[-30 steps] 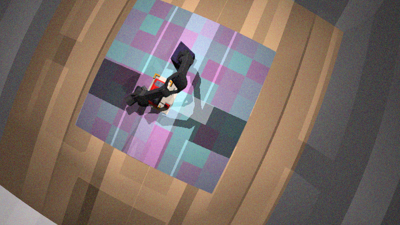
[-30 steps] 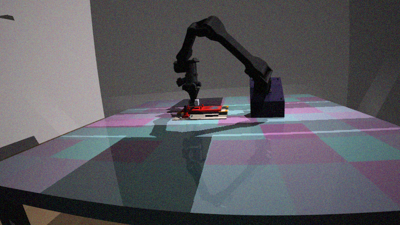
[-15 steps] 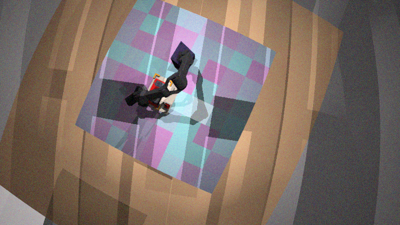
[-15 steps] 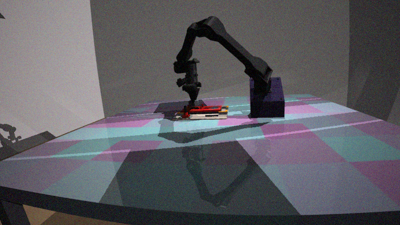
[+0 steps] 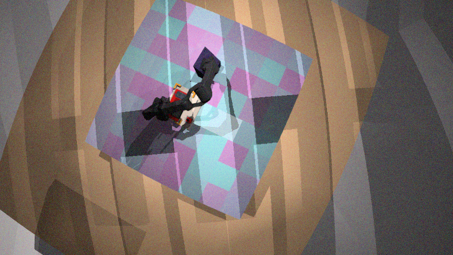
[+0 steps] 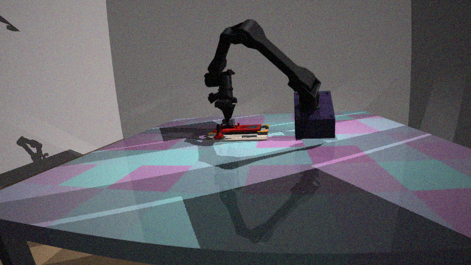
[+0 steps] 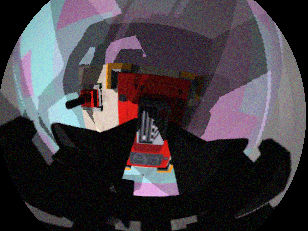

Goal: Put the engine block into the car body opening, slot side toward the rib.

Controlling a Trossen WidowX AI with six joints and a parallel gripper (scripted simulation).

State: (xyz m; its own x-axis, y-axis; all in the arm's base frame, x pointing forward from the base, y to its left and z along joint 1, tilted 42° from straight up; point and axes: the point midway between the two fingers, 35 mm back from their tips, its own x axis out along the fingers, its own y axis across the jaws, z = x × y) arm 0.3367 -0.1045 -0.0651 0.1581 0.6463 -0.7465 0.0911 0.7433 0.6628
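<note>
The red car body [image 5: 178, 95] [image 6: 248, 128] [image 7: 131, 110] lies between orange corner pieces on a cream board [image 6: 256, 136] [image 7: 107, 106]. My gripper [image 6: 228, 121] [image 7: 152, 123] points down over the car body and is shut on the engine block [image 6: 228, 122] [image 7: 149, 130], a small grey block with ribs. In the exterior view the block shows at the top of the car body. How deep it sits in the opening, and the slot side and rib, cannot be made out. In the top view the arm hides the fingers and the block.
A small red piece [image 5: 189, 119] [image 6: 218, 133] [image 7: 90, 99] with a black rod stands on the board beside the car body. The arm's dark base box [image 5: 203, 60] [image 6: 314, 126] stands on the checkered table top. Dark shadows fall across the table.
</note>
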